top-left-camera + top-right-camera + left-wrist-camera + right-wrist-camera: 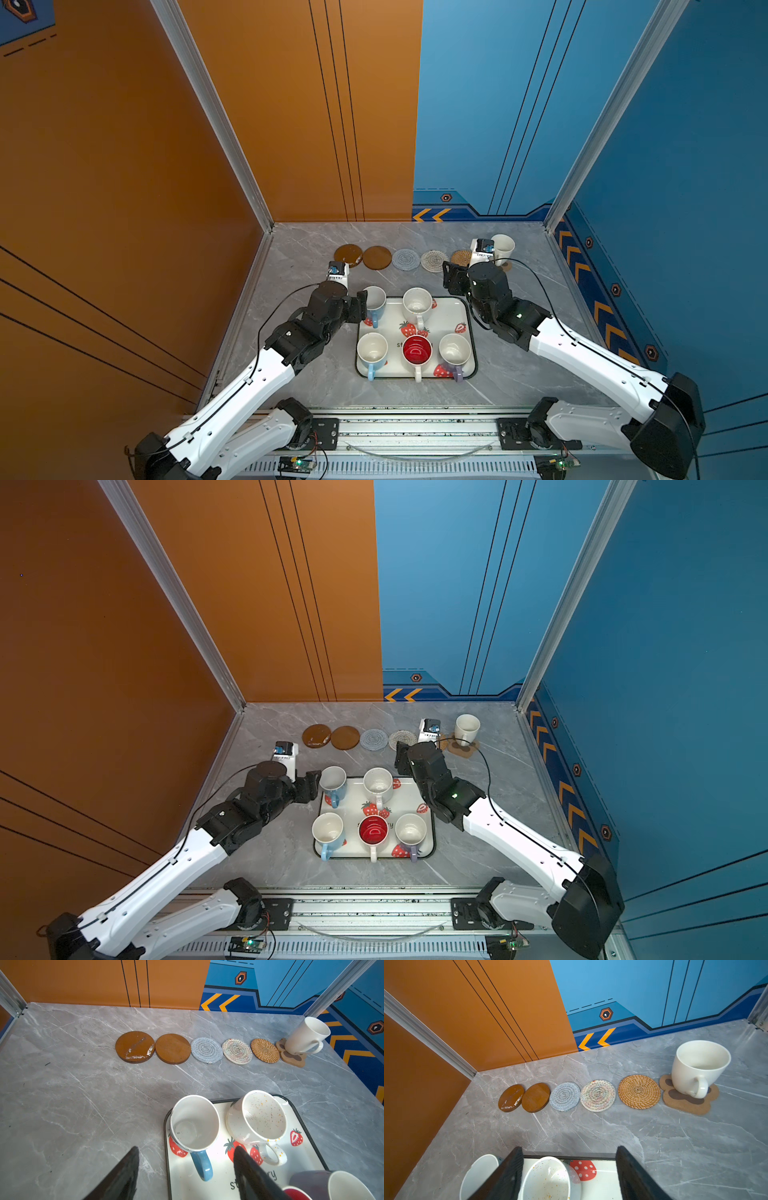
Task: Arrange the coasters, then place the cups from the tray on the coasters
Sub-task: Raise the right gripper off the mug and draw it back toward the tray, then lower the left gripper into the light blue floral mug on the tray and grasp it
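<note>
Six coasters lie in a row at the back: two brown discs (348,254), a grey (405,259), a cream (434,261), a tan woven round (265,1050) and a paw-print one (689,1103). A white cup (503,248) stands on the paw-print coaster. The tray (449,316) holds several cups. My left gripper (187,1169) is open by the tray's back left corner, with the handle of a light blue cup (195,1124) below its empty fingers, untouched. My right gripper (569,1167) is open and empty above the tray's back edge, over a white speckled cup (546,1180).
A second light blue cup (372,351), a red-inside cup (417,351) and a lavender cup (454,353) fill the tray's front row. Orange wall (124,208) on the left, blue wall (685,208) on the right. Bare marble (104,1095) lies between the coasters and the tray.
</note>
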Available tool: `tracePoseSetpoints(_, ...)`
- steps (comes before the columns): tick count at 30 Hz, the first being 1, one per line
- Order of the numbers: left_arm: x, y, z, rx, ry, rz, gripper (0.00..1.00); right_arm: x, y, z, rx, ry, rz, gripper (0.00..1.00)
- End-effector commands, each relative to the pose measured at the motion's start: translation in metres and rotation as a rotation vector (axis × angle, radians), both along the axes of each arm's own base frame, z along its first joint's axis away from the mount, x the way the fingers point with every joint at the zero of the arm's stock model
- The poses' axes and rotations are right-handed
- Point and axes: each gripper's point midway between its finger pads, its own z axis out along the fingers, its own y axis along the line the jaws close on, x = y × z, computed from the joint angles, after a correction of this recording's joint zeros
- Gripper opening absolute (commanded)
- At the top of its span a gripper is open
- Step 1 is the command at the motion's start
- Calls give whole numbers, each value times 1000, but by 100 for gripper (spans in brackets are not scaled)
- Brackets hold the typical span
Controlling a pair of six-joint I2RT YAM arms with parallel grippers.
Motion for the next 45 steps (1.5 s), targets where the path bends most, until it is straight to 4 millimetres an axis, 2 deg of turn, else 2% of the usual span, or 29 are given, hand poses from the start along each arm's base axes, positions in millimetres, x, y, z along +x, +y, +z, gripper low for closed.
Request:
tracePoseSetpoints(1,-11,-8,7,-11,37,-47,73,4,-25,7,54,-30,-79,69)
tracePoseSetpoints(6,-22,-22,7,-63,64,-119,74,4,-36,-1,95,-21,-88,69)
tracePoseSetpoints(12,-28,-25,2,-55,127,-128,74,6,-43,-12,120,-4,-93,69)
tracePoseSetpoints(18,-32,-33,-18,-17,221,-139,74,12,-46,-24,148,20,-90,69)
tracePoseSetpoints(23,-26,-38,-35,8,286,-124,74,16,-46,-31,160,37,-80,69)
tracePoseSetpoints(32,-17,-43,-51,39,345,-96,73,21,-51,-43,178,61,-88,69)
tracePoseSetpoints(45,-9,-50,-79,84,429,-85,73,28,-48,-54,198,89,-74,69)
